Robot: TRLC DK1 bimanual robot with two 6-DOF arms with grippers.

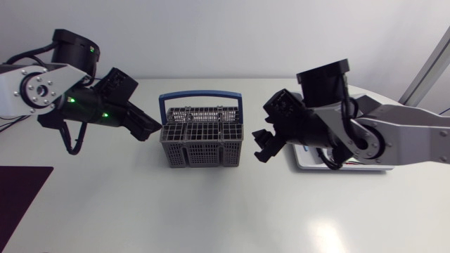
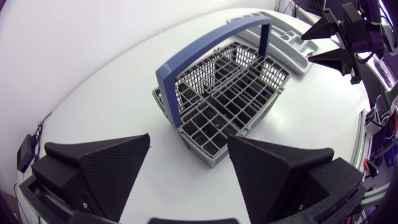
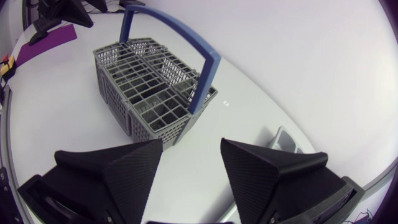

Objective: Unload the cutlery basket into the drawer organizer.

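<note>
Cutlery basket (image 1: 202, 156) upright mid-bench (image 1: 211, 211), blue handle up. Left gripper (image 1: 150, 128) just left of basket, fingers released. Right gripper (image 1: 261, 146) just right of basket, fingers released. Drawer organizer (image 1: 306, 163) far right, partly under right arm.

Seen from overhead and both wrists.
Looked down from above the bench (image 1: 211, 211) in the head view; faced inward, low and near, from opposite sides in the wrist views; shared the cutlery basket (image 1: 202, 137) in all three.
</note>
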